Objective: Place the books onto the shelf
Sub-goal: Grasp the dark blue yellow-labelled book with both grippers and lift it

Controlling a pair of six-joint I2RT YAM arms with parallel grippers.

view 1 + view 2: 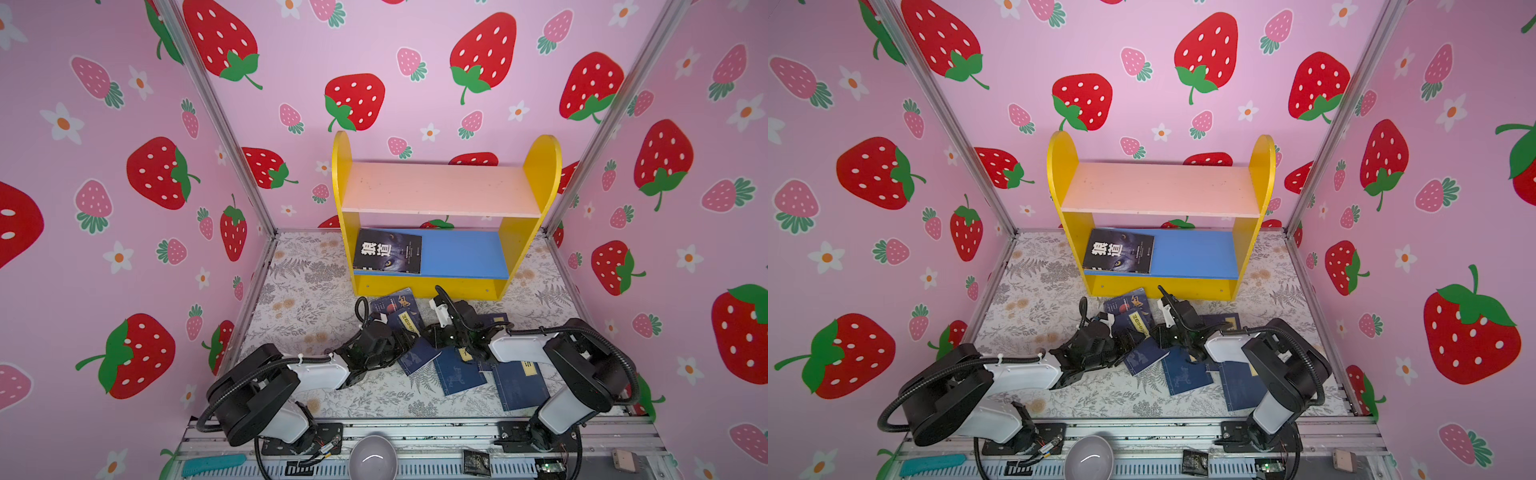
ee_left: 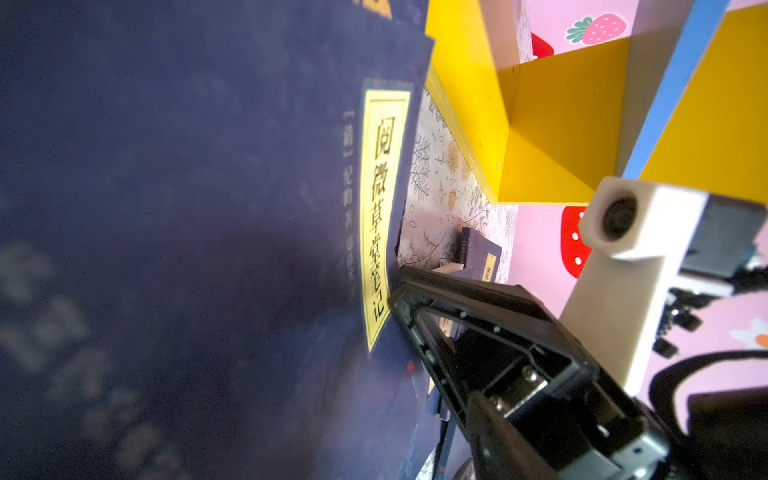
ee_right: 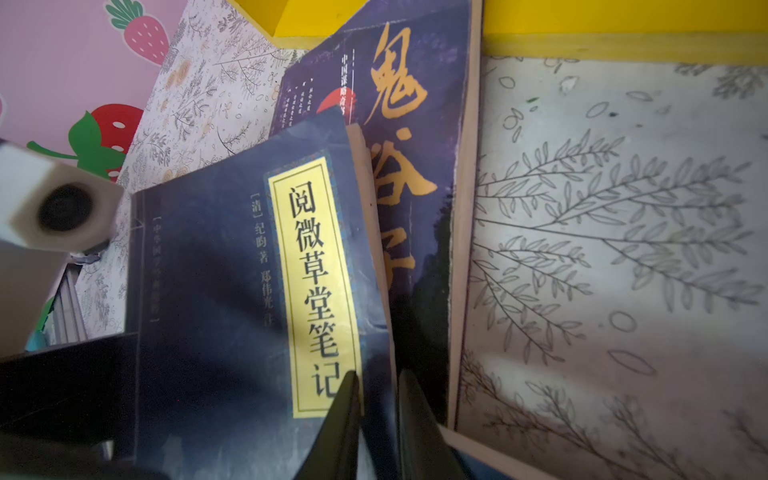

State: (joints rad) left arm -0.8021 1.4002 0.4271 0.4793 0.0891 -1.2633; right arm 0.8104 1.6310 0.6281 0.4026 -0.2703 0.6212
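Observation:
The shelf (image 1: 540, 166) stands at the back, and a black book (image 1: 387, 251) lies on its blue lower board. In front of it my right gripper (image 3: 376, 376) is part open at the edge of a navy book with a yellow label (image 3: 232, 270), which is tilted up off a dark book with gold characters (image 3: 407, 124). My left gripper (image 1: 401, 334) is at the same navy book (image 1: 409, 321) from the other side. Only one of its fingers (image 2: 449, 324) shows, its tip against the cover (image 2: 249, 208). Three more navy books (image 1: 457, 372) lie on the floral cloth under the right arm.
Pink strawberry walls close in the left, back and right sides. A grey bowl (image 1: 372, 457), a teal brush (image 1: 214, 464) and a black packet (image 1: 476, 461) lie on the front rail. The pink upper board (image 1: 440, 189) of the shelf is bare.

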